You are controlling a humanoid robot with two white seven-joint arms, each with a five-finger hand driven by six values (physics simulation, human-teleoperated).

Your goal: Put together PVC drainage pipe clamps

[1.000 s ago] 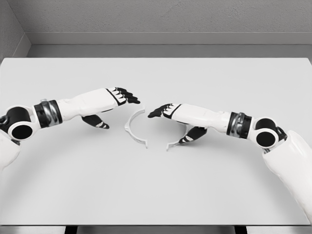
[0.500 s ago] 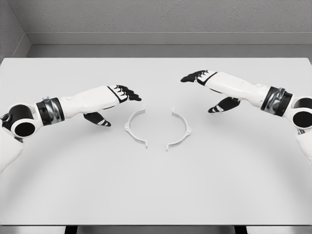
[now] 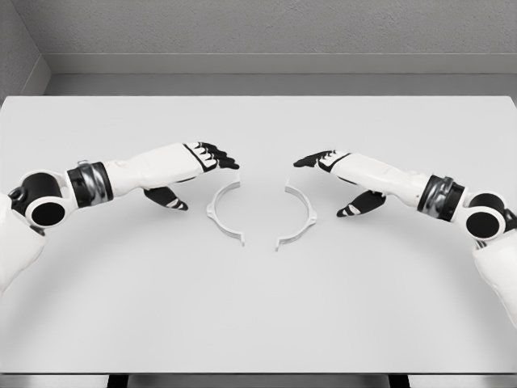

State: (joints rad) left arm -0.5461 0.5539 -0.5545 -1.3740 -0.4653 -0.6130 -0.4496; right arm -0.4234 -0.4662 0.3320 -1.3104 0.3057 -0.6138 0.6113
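Observation:
Two white half-ring clamp pieces lie on the table facing each other with a gap between them: the left half point(image 3: 218, 212) and the right half point(image 3: 302, 213). My left hand point(image 3: 212, 158) hovers just above and left of the left half, fingers stretched out and holding nothing. Off to the upper right of the right half, my right hand point(image 3: 321, 163) hangs with its fingers relaxed and its thumb hanging down, empty too.
The pale grey table point(image 3: 258, 323) runs wide around both pieces. Its back edge lies a little short of a grey wall point(image 3: 258, 32), and its front edge lies near the bottom of the view.
My right hand drew away up and to the right from the right clamp half, then came back down and left toward it. The left hand crept slightly right. Both halves stayed put.

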